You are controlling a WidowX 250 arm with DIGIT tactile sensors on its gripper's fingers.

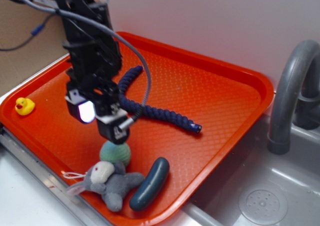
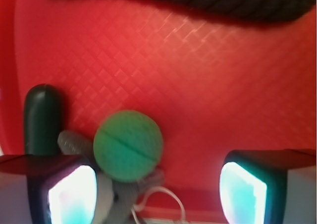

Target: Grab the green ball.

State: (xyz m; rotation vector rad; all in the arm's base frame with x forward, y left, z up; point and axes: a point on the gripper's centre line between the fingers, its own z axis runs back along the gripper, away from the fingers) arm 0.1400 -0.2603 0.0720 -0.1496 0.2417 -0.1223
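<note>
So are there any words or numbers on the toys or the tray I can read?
None. No letters or numbers show on the orange plastic tray, the pale green yarn ball, the grey plush animal, the dark teal oblong, the yellow rubber duck or the navy rope.

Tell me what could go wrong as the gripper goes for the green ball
The gripper is open, but the green ball sits off-centre, near one finger, so closing may nudge it away rather than trap it. The grey plush toy lies right against the ball, so that finger could land on it or pinch it too. The dark teal oblong lies close beside them and might get pushed.
</note>
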